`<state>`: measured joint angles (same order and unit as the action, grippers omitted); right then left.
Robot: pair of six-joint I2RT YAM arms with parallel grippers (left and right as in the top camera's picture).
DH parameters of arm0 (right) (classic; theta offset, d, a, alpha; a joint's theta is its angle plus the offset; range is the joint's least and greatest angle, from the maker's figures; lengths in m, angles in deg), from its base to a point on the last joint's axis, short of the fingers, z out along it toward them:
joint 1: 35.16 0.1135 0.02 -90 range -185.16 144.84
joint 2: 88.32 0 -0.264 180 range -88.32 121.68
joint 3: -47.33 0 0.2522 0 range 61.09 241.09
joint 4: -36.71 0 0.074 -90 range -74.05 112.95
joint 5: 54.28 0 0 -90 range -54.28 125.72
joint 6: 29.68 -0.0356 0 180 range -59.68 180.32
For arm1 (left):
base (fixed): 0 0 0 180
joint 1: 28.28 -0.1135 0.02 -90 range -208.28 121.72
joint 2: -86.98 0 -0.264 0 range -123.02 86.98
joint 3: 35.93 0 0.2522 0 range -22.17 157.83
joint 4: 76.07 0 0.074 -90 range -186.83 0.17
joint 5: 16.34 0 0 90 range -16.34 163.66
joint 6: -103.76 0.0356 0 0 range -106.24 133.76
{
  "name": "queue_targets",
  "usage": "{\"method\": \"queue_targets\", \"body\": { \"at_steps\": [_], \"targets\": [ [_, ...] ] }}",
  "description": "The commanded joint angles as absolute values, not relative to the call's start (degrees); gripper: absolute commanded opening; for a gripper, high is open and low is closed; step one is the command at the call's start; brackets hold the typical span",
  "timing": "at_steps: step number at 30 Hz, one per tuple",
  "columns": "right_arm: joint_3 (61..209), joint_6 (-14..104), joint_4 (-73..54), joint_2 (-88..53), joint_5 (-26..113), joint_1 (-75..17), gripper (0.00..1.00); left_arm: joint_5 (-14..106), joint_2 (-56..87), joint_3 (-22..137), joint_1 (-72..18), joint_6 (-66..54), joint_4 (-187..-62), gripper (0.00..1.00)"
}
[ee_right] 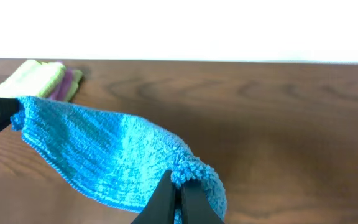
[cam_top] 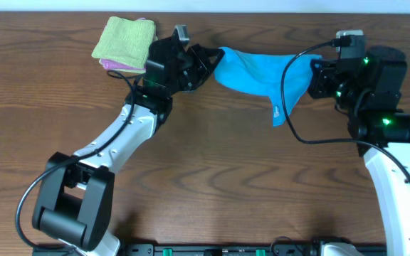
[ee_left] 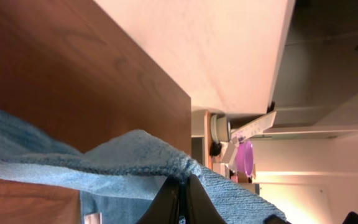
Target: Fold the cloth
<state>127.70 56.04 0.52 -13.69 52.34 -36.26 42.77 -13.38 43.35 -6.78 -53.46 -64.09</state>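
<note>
Overhead first: finds the cloth (cam_top: pixel 251 71) strung along the 9-to-3 line near the 12 o'clock edge of the table (cam_top: pixel 226 178), pinched at its 9 o'clock end by the left gripper (cam_top: pixel 208 60) and at its 3 o'clock end by the right gripper (cam_top: pixel 319 71). Sags toward 6 o'clock, with the white tag (cam_top: pixel 277 112) at the lowest corner. Leaves the lime-green cloth (cam_top: pixel 125 39) and pink cloth (cam_top: pixel 109 64) stacked just beyond the left gripper at 10 o'clock.

Next, left wrist: shows jaws clamped tight on a blue terry edge, the rest trailing off toward 9 o'clock.

Lastly, right wrist: shows jaws pressed together on a fluffy corner, the sheet running toward 10 o'clock, seemingly clear of the wood.

Likely hinges on that long axis between the two grips: neither arm nearer, each owning one end, free edge hanging at 6 o'clock
</note>
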Motion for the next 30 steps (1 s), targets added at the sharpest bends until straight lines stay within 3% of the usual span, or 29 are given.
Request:
{"method": "queue_targets", "body": {
  "at_steps": [1,10,15,22,26,30],
  "targets": [
    [128.6,58.2,1.6,-13.7,53.6,-36.6,0.02,42.0,-12.6,45.8,-8.8,-51.6,-64.1,0.06],
    [128.6,60.9,9.1,-13.7,53.6,-36.6,0.02,39.9,-12.6,52.6,-13.1,-46.0,-69.1,0.06],
    [128.6,60.8,1.6,-13.7,58.5,-36.6,0.02,33.4,-12.6,53.7,-12.2,-44.9,-73.4,0.06],
    [128.6,60.9,-19.8,-13.7,59.3,-36.6,0.02,21.0,-12.6,53.7,-11.3,-31.5,-104.1,0.06],
    [128.6,61.3,-24.0,-13.7,59.8,-36.6,0.02,21.1,-12.3,53.7,-12.3,-25.2,-118.6,0.06],
    [128.6,61.3,-23.7,-13.7,61.5,-36.6,0.02,22.2,-9.9,53.7,-14.4,-23.0,-123.8,0.06]
  ]
}}
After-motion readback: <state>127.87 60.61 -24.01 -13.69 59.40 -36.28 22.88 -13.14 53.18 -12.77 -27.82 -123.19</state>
